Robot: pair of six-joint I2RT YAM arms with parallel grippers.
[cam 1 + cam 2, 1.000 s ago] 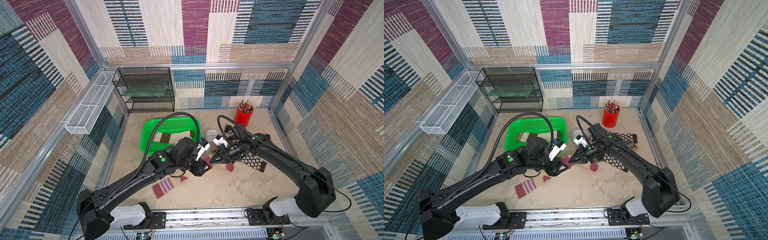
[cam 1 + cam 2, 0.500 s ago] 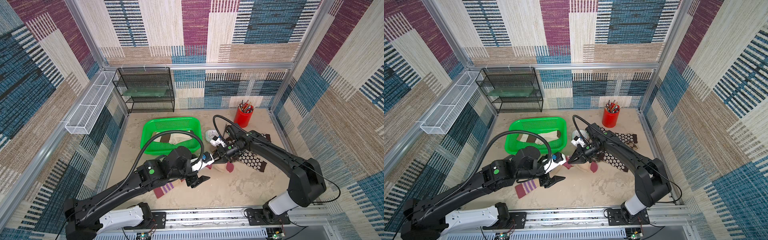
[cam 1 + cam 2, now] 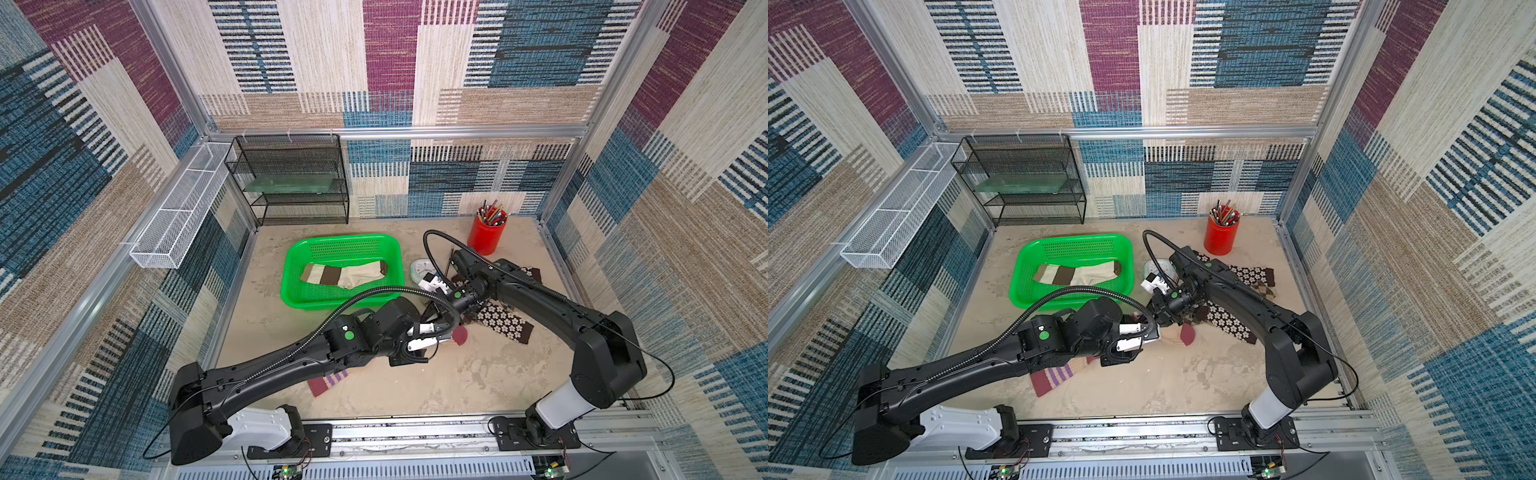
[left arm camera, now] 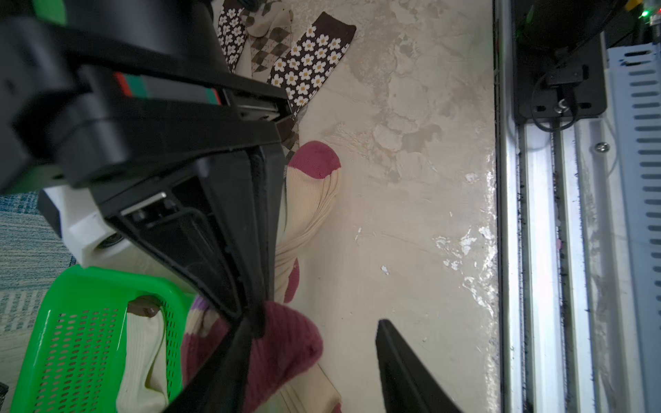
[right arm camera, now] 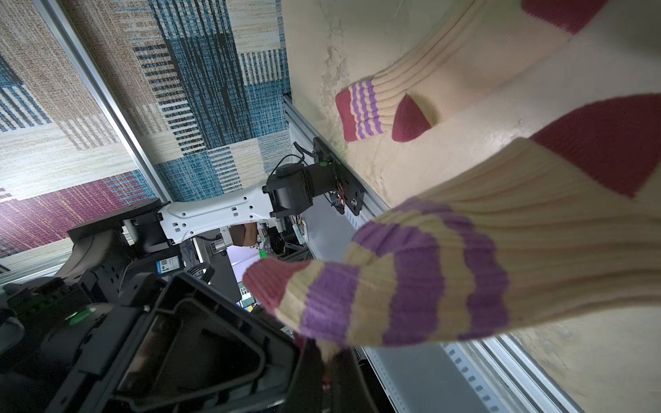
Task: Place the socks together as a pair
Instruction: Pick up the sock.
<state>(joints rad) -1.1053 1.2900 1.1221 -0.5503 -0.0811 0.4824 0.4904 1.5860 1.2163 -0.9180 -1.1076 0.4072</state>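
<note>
Right wrist: our right gripper (image 5: 329,361) clamps the purple-striped sock (image 5: 429,279); left gripper (image 4: 318,329) gapes beside its cuff. We judge next: lay it against its mate (image 5: 422,78).

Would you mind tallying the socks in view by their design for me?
Tan socks with maroon toe and purple-striped cuff: 2
Dark brown socks with white flowers: 2
Cream sock with brown blocks, lying in the green basket: 1
Beige-brown argyle sock, partly hidden: 1 that shows
Total: 6 socks
</note>
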